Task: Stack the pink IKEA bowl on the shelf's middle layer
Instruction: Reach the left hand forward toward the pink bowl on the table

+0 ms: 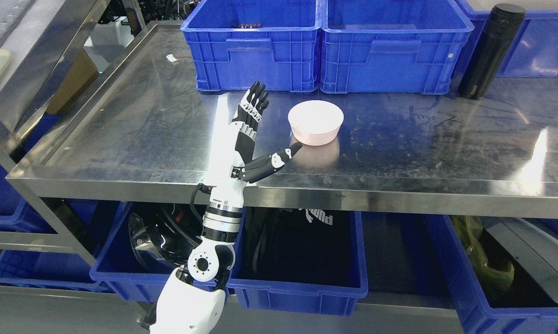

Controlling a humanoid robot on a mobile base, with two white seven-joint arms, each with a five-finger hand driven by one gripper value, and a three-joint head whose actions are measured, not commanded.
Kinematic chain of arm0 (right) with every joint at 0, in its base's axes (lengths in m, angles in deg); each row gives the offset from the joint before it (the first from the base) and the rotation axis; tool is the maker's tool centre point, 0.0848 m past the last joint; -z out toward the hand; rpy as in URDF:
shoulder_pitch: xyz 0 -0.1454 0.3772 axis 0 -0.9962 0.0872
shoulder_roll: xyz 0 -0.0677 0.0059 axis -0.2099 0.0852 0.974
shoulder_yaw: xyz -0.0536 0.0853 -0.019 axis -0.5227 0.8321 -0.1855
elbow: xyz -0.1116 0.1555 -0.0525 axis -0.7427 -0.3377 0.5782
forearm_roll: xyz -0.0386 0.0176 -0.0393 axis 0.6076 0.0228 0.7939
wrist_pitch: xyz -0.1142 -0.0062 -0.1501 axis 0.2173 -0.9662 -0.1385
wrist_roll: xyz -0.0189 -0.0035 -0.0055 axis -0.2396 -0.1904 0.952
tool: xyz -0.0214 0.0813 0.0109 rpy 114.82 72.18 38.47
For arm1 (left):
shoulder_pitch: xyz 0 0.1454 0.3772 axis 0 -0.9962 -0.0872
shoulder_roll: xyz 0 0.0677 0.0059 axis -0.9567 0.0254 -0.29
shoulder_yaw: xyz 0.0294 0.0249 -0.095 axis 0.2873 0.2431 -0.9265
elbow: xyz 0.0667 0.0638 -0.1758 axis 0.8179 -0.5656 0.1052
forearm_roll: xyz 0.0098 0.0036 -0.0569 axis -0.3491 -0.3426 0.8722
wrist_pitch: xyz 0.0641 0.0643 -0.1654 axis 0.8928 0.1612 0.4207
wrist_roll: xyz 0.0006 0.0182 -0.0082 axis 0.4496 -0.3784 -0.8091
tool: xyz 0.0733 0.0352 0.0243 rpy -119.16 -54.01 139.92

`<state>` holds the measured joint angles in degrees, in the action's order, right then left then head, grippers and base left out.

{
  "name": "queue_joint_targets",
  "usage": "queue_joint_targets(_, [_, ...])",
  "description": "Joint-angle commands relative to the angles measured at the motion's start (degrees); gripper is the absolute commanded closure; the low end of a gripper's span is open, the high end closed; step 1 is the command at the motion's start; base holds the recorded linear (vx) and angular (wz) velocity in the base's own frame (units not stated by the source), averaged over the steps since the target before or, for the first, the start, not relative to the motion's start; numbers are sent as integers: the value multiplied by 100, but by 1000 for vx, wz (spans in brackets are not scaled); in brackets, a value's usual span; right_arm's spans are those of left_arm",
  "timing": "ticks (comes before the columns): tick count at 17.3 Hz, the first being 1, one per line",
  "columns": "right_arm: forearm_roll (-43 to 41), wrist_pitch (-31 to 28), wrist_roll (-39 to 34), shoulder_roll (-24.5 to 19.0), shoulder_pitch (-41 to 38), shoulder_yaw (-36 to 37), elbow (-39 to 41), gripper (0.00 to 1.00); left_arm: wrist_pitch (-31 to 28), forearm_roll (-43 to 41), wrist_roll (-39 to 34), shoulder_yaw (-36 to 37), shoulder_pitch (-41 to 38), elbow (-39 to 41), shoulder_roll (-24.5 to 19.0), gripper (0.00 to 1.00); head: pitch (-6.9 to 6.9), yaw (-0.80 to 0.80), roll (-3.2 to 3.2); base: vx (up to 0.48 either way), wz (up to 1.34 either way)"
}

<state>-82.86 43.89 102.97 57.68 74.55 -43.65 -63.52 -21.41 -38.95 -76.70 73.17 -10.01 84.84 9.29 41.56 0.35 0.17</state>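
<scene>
My left hand (253, 134) is spread wide, holding nothing. The pink bowl (315, 122) sits just beside it at two o'clock, thumb tip at its base.

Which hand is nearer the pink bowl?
Left. The left hand is open just left of the bowl, thumb tip at its base. The right hand is out of view.

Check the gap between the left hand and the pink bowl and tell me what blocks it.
Nothing visible does. The left hand is open just left of the pink bowl, thumb tip at the bowl's base. Only bare steel shelf lies between them.
</scene>
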Motion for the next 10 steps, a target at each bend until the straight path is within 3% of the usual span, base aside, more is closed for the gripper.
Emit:
queue_joint_targets(1, [1,-1,-4,100,0,-18,100,0,29,-4,9,-117,55,4,-100,0,0,0,0,93,-124])
queue_joint_targets(4, [1,-1,-4,100,0,-18,100,0,-208,-39,9,-230,511,4,-100,0,0,0,0,71,-81])
queue_joint_targets(6, [1,-1,-4,100,0,-26,100,0,-620,-528,9,-257,924,4,-122,0,0,0,0,29,-11])
queue_joint_targets(8, [1,-1,-4,100,0,-26,100,0,-1155,-1659,210,-240,1468,4,-490,0,0,0,0,10,-17])
queue_joint_targets(10, [1,-1,-4,100,0,-26,100,0,-1755,-2934,1401,-187,2145,-5,-1114,0,0,0,0,0,0])
